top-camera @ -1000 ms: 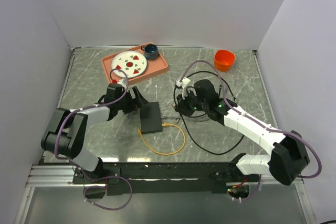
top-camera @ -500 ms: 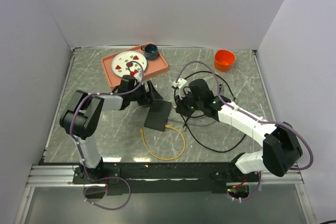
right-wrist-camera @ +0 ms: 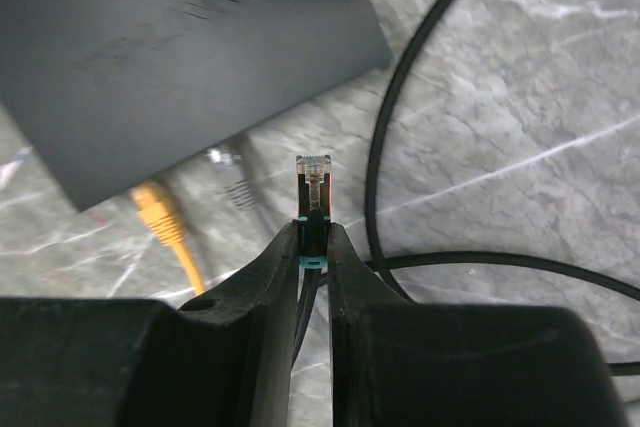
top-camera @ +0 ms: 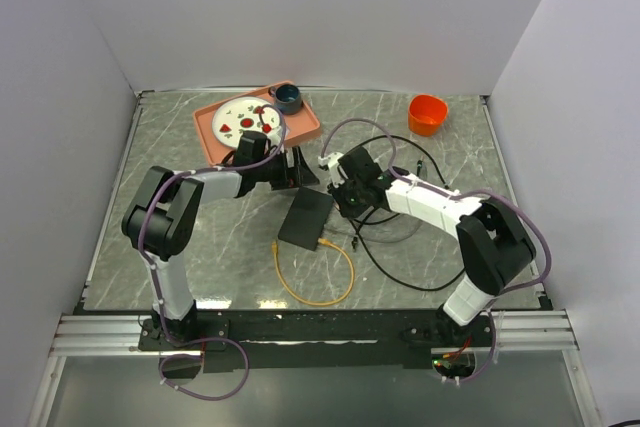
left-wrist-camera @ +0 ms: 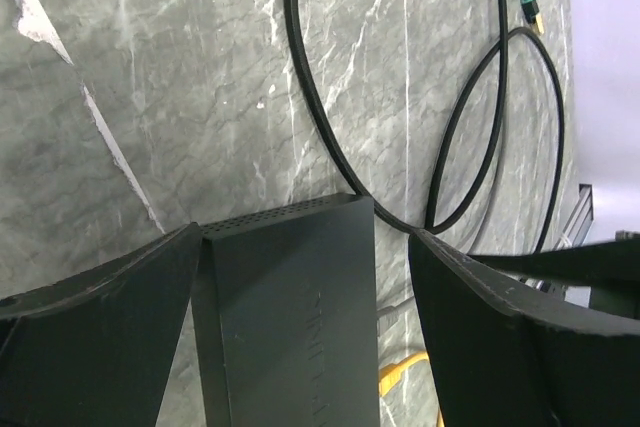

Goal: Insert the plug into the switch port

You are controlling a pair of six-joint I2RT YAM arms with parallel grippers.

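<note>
My right claw (right-wrist-camera: 311, 247) pinches the clear-tipped plug (right-wrist-camera: 313, 175) by its teal-banded black boot, while my left claw (left-wrist-camera: 305, 237) stands spread around the flat matte-black switch (left-wrist-camera: 290, 327).

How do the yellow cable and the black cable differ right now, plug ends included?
Colour: the yellow cable has a yellow plug; the black cable ends in a clear plug.
Hold: the clear plug is pinched in the right claw; the yellow plug lies ungripped at the edge of the switch.
Lay: the yellow cable makes one loop, the black cable several.
Shared: both plugs point toward the switch.
</note>
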